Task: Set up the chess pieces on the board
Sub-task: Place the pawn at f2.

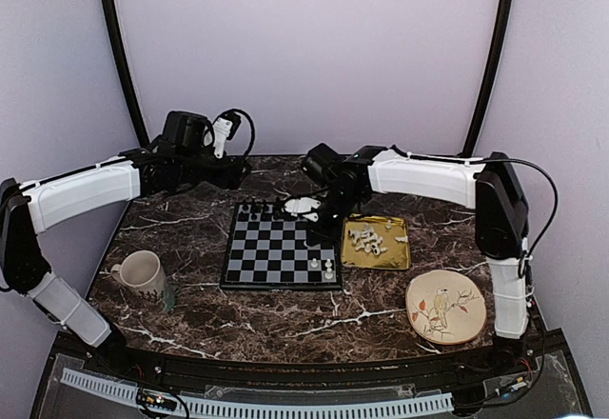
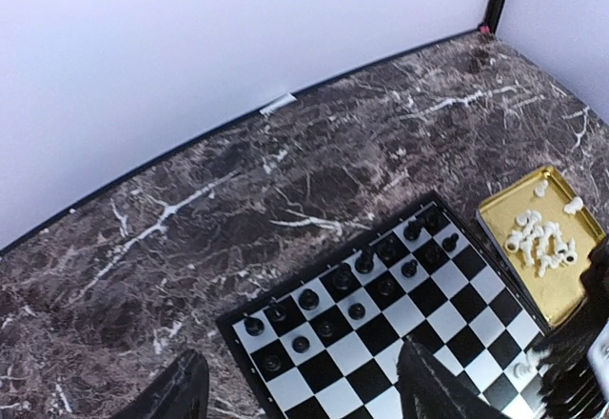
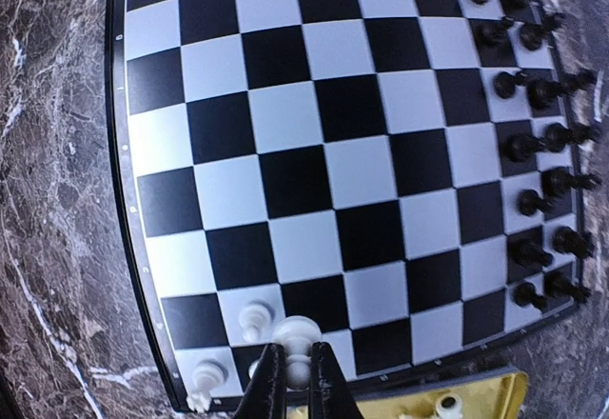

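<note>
The board [image 1: 276, 252] lies mid-table with black chessmen [image 1: 259, 208] lined along its far edge. Three white chess pieces [image 1: 323, 268] stand at its near right corner. My right gripper [image 3: 297, 373] is shut on a white chess piece [image 3: 299, 335], held just above the board's corner by the three standing ones [image 3: 253, 319]. In the top view the right gripper [image 1: 319, 229] hovers over the board's right edge. My left gripper [image 2: 304, 402] is open and holds nothing, high over the board's [image 2: 381, 329] far left corner. More white pieces [image 1: 369, 240] lie loose in the gold tray [image 1: 398, 259].
A cream mug [image 1: 141, 272] stands left of the board. A round bird-painted plate [image 1: 445, 307] sits at the near right. The gold tray [image 2: 499, 217] touches the board's right side. Purple walls close in behind and at both sides.
</note>
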`<move>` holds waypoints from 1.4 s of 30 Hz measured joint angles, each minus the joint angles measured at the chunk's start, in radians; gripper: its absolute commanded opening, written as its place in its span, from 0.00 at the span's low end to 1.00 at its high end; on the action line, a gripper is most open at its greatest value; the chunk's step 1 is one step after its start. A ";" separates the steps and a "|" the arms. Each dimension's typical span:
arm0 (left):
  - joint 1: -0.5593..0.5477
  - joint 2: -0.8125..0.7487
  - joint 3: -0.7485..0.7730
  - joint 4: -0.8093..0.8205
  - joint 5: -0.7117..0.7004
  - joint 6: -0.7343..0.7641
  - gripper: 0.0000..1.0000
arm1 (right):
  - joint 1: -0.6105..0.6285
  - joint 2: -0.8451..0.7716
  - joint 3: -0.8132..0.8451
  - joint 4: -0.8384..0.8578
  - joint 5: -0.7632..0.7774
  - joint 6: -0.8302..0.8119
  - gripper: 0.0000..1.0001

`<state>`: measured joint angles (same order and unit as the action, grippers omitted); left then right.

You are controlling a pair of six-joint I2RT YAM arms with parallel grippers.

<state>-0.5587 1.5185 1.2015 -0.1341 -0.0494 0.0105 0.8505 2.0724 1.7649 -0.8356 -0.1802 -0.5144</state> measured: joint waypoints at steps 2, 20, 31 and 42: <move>0.002 -0.037 -0.012 0.017 -0.043 -0.002 0.71 | 0.023 0.047 0.032 -0.013 0.001 -0.002 0.04; 0.013 -0.078 -0.031 0.043 -0.094 -0.004 0.71 | 0.078 0.211 0.157 -0.106 0.043 -0.005 0.05; 0.018 -0.078 -0.039 0.043 -0.094 -0.004 0.71 | 0.089 0.214 0.158 -0.114 0.043 -0.005 0.19; 0.018 -0.078 -0.039 0.044 -0.090 -0.004 0.71 | 0.090 0.218 0.159 -0.116 0.057 -0.004 0.42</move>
<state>-0.5411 1.4403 1.1622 -0.0902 -0.1390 0.0067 0.9405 2.2902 1.9240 -0.9520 -0.1230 -0.5186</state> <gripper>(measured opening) 0.710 0.332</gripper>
